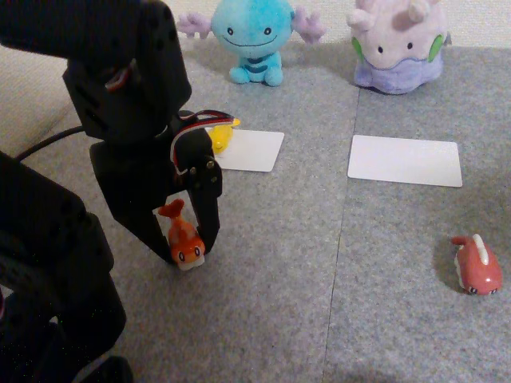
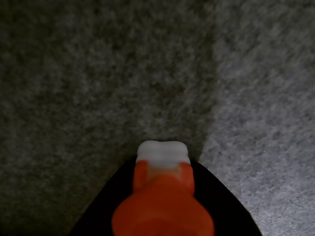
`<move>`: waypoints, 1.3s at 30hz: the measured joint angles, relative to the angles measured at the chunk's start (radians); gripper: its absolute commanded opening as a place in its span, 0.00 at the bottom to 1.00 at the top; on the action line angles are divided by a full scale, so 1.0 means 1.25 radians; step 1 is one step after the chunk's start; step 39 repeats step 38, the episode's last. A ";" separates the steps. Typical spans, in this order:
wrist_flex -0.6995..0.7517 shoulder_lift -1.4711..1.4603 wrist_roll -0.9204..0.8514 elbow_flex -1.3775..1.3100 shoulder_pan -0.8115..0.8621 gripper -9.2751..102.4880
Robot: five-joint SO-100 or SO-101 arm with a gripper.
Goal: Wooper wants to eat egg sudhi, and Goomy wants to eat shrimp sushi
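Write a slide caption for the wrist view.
Wrist view: gripper closed on the orange shrimp sushi, white base forward, above grey carpet.

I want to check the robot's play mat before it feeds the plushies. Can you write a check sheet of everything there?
Surface: grey carpet tiles with two white cards lying flat.
Job's things: round light-blue Wooper plush and pale-lilac Goomy plush at the back; all-yellow egg toy at the left card's edge; bright-orange shrimp toy with white base between the fingers.
Clutter: dark-red white-striped toy, right side.
Grippers: black gripper shut on the shrimp toy, low over the carpet; the wrist view shows the toy close up.
Cables: red, white and black wires on the arm.
Surroundings: pale wall behind.
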 measured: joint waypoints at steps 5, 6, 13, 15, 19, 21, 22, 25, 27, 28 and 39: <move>0.029 -0.028 0.120 -0.069 0.010 0.10; 0.049 -0.031 0.136 -0.099 0.021 0.10; 0.188 -0.076 0.185 -0.409 0.110 0.10; 0.207 -0.126 0.185 -0.497 0.137 0.10; 0.215 -0.270 0.184 -0.670 0.189 0.10; 0.215 -0.360 0.184 -0.756 0.226 0.10; 0.215 -0.410 0.184 -0.804 0.241 0.10; 0.215 -0.560 0.184 -0.940 0.264 0.10; 0.217 -0.657 0.184 -1.033 0.269 0.10; 0.218 -0.701 0.184 -1.077 0.269 0.10; 0.231 -1.016 0.171 -1.437 0.266 0.11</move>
